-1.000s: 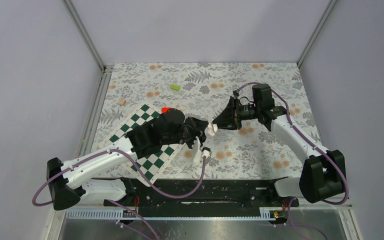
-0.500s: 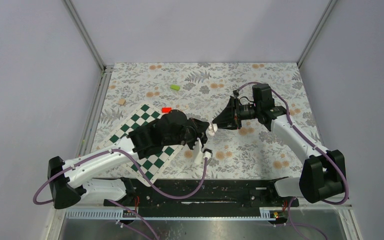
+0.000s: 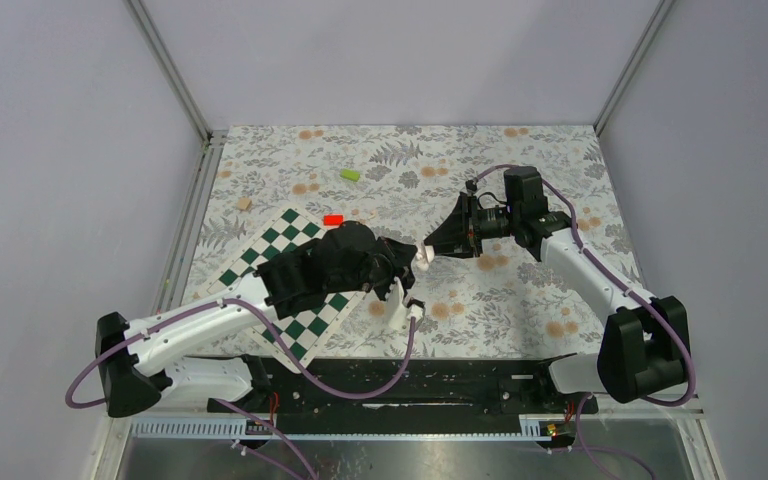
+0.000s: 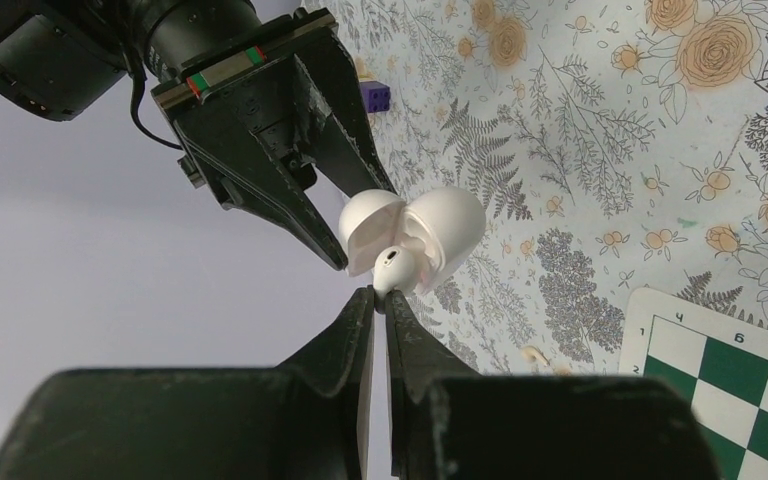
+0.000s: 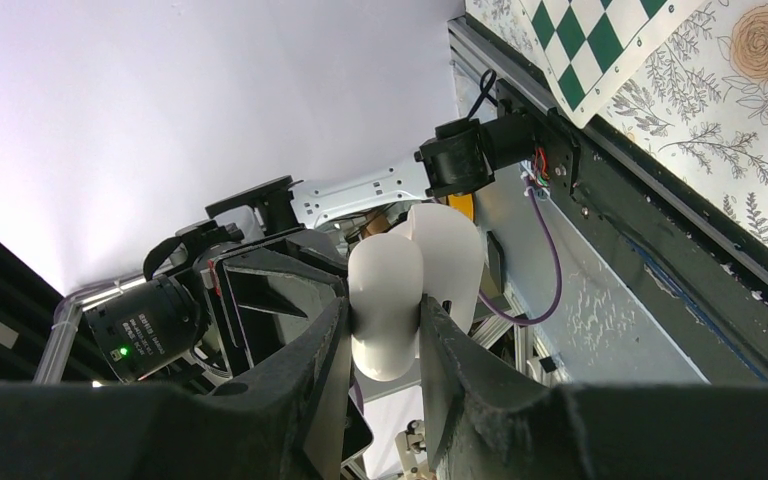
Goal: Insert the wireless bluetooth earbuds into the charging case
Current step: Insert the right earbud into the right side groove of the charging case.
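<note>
Above the surface's point(image 3: 520, 160) middle, the left end effector point(image 4: 380, 296), pinching an earbud point(image 4: 392, 268), has edged right over the last second, so the bud now sits at the mouth of the open charging case point(image 4: 435, 222) clamped by the right end effector point(image 5: 385, 325), and seating looks imminent.

Floral-print counter point(image 3: 520, 300), green-and-white chessboard point(image 3: 282, 238) lying flat at its left. Red block point(image 3: 333, 219) just beside the board's far corner, green block point(image 3: 350, 175) farther back, small tan piece point(image 3: 245, 204) near the left edge.
</note>
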Robot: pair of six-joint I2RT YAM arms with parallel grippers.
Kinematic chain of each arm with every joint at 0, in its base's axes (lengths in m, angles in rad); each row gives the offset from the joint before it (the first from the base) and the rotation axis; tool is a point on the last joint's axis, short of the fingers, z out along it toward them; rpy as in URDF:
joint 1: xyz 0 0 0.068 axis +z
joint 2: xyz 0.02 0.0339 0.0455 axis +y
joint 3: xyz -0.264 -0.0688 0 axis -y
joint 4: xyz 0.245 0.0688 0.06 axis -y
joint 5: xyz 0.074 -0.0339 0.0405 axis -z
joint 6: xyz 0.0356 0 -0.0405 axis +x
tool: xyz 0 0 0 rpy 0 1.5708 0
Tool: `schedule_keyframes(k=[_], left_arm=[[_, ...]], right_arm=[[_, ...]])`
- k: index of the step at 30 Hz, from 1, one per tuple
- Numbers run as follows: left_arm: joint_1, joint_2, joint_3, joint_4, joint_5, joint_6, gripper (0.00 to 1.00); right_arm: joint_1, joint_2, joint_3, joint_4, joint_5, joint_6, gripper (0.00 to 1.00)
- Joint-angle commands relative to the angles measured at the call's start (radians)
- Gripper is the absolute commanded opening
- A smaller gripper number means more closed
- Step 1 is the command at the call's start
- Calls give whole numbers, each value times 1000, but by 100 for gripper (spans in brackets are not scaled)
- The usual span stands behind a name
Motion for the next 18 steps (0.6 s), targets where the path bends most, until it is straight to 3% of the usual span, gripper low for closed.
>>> schedule_keyframes(k=[1,18], left_arm=[[-18,-1,37,-31,-15,19,0],[-56,16,60,-59,-44,35,0]], right_arm=[[-6,-12,28,53,-47,36,0],[-6,-11,30,27,-34,19,0]])
